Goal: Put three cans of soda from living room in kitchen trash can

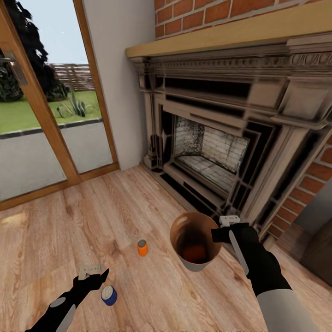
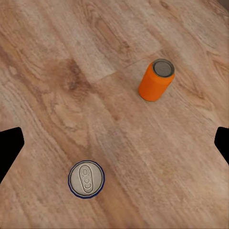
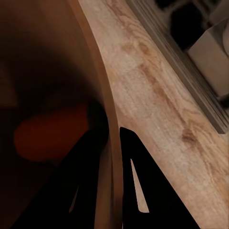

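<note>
Hovering nearest the camera at about 7 o'clock, the left claw [image 1: 94, 273] hangs spread and empty over the wood floor [image 1: 55, 230], with the dark blue can [image 1: 109, 295] upright just beside it; the risk, as I judge it, is a descent slightly off-centre, a fingertip clipping the rim and sending the can rolling; the left arm reaches low and forward, claw pointing down, the blue can's top [image 2: 86, 179] lying between its open fingers though off to one side; further out near 6 o'clock stands an orange can [image 1: 142, 247]; at 4 o'clock the right claw [image 1: 220, 234] pinches the rim of the tash can [image 1: 196, 265], one finger inside, one outside, held tilted above the floor with another orange can [image 1: 195, 252] lying inside; a slipping grip could spill it; beyond rises the fireplace [image 1: 240, 138].
</note>
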Robot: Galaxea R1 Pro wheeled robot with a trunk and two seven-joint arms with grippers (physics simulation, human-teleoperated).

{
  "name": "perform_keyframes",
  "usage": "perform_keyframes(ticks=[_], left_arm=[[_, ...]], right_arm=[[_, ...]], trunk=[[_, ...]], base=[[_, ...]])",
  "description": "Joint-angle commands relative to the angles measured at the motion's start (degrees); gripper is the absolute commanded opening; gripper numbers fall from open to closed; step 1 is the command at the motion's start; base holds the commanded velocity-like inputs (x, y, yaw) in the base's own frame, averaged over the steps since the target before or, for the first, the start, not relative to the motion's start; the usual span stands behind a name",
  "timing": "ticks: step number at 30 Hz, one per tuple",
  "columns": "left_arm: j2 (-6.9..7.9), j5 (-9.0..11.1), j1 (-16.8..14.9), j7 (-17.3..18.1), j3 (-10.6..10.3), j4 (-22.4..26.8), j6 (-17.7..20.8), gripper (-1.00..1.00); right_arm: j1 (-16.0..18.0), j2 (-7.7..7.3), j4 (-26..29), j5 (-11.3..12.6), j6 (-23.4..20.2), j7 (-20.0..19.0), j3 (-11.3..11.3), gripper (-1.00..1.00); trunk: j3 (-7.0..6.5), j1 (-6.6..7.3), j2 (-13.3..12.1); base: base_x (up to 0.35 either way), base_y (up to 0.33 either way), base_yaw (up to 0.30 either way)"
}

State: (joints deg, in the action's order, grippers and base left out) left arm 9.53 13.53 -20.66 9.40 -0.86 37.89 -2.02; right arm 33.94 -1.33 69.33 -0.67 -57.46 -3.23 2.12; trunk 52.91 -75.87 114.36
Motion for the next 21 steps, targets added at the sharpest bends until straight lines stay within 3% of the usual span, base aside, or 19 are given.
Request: perform_keyframes(ticks=[1,21], left_arm=[[0.02,0.00,0.00,0.00,-0.01,0.00,0.00,1.00],[0.05,0.00,0.00,0.00,0.00,0.00,0.00,1.00]], right_arm=[[0.03,0.02,0.02,0.92,-0.01,-0.20,-0.01,-1.00],[0.01,0.03,0.01,0.94,-0.01,-0.20,-0.01,-1.00]], trunk=[[0.09,0.01,0.00],[1.91,0.01,0.00]], base=[[0.000,0.000,0.000],[0.000,0.000,0.000]])
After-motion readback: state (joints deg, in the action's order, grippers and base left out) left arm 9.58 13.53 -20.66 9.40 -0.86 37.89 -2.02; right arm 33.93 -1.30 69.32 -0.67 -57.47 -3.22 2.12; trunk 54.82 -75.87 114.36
